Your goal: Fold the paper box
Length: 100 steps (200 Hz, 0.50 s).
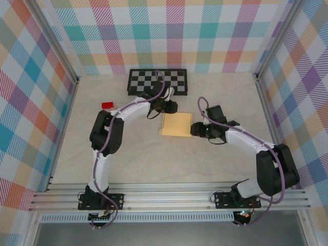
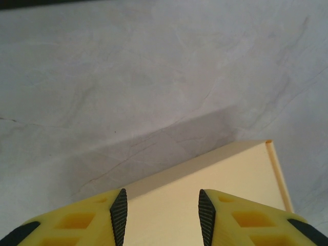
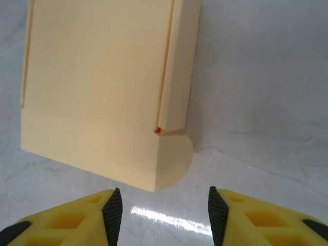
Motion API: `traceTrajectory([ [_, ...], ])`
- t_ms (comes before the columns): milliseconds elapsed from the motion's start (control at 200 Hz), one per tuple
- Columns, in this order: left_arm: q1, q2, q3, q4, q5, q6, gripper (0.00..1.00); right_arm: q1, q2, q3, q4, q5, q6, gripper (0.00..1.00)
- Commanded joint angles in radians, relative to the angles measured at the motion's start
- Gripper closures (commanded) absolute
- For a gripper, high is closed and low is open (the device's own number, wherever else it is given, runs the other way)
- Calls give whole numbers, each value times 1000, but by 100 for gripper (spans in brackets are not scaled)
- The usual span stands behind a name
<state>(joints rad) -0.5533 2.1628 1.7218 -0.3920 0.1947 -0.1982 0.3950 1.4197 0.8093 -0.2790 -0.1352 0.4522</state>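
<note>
Tan paper box [image 3: 97, 87] is showing the spread right gripper [image 3: 165, 214] a rounded flap [image 3: 174, 159], the spread left gripper [image 2: 163, 218] plain card.

matt cardboard paper box [image 3: 97, 92], glossy marbled table [image 3: 256, 77]

2 end effectors [image 2: 163, 215] [image 3: 165, 215], jaws apart

Tabletop [image 1: 154, 164] pale grey-beige, marble-veined, glossy; bright glare streak in right wrist view. Walls [image 1: 174, 36] on three sides, pastel plaid: teal, pink, orange, purple. Aluminium posts [image 1: 66, 61] at back corners; aluminium rails [image 1: 169, 197] along near edge. Black-and-white checkerboard [image 1: 141, 82] flat near back wall. Small red object [image 1: 107, 105] near it, to left, apart.
</note>
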Motion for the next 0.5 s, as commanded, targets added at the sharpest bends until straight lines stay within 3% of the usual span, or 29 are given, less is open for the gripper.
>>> traceTrajectory([
  [0,-7,31,53,-84,9,43,56,11,-46,-25,-20,-47,71,49],
  [270,-2,72,63,-138,-63,15,56,46,-46,-23,-52,-61,87,49],
  [495,16,64,13,-151,-116,-33,56,77,-38,-58,11,-103,229,48],
])
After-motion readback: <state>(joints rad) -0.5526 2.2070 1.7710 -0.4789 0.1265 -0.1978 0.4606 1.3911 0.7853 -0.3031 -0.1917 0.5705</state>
